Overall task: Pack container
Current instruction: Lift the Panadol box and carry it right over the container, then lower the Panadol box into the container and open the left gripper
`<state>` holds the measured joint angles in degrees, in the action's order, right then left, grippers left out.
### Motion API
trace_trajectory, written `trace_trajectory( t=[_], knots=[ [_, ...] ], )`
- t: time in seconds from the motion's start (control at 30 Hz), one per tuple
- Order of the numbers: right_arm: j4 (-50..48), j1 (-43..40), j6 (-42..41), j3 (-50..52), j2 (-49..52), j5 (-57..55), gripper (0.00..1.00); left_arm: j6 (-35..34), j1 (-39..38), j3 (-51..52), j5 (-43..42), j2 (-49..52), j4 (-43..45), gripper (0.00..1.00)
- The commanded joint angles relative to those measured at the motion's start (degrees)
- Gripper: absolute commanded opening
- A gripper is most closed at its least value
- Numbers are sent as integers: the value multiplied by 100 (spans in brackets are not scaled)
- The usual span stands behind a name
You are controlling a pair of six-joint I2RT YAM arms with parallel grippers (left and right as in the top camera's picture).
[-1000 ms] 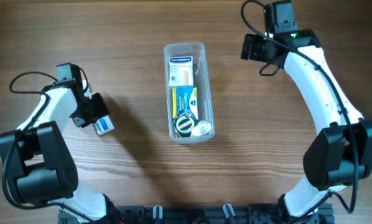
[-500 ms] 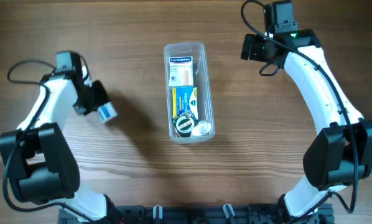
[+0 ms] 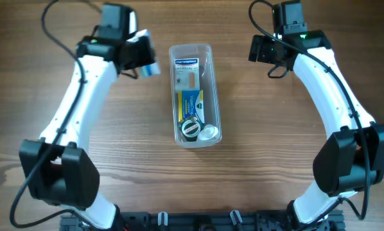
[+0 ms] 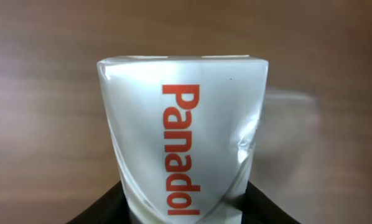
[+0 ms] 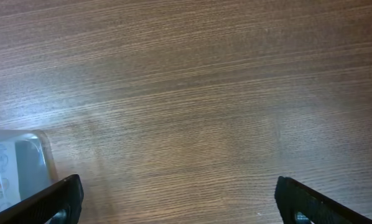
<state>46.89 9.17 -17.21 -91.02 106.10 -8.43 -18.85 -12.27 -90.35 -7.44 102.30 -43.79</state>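
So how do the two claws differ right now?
The left claw is shut on a white Panadol box; the right claw is wide open, holding nothing. The left claw's camera is filled by the box; the right's shows wood table and a corner of the container. Shared: both sit near the container's far end, one on each side.

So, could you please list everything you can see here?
container: 1, clear, table centre
white box: 1, white, container's far end
striped box: 1, blue and yellow, container's middle
round item: 1, black and green, container's near end
cap: 1, white, beside the round item
Panadol box: 1, white, red lettering, held left of the container
table: 1, brown wood
left gripper: 1, black, holding the Panadol box
right gripper: 1, black, open, empty
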Motion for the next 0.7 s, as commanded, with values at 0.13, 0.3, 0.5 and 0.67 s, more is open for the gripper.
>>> trace_trajectory(
  t=[0.13,0.3,0.5,0.67],
  knots=[
    [-13,-13,63,-79,-120,-52,100,-264,-1215,-144,483,-125,306,49],
    [-11,-13,63,-79,-120,-52,100,-267,-1744,-142,1012,-79,302,49],
    [-13,-13,63,-79,-120,-52,100,-601,-1939,-138,990,330,125,49],
    [-13,-13,66,-79,-120,-52,100,-866,-1939,-138,1001,487,-107,49]
  ],
)
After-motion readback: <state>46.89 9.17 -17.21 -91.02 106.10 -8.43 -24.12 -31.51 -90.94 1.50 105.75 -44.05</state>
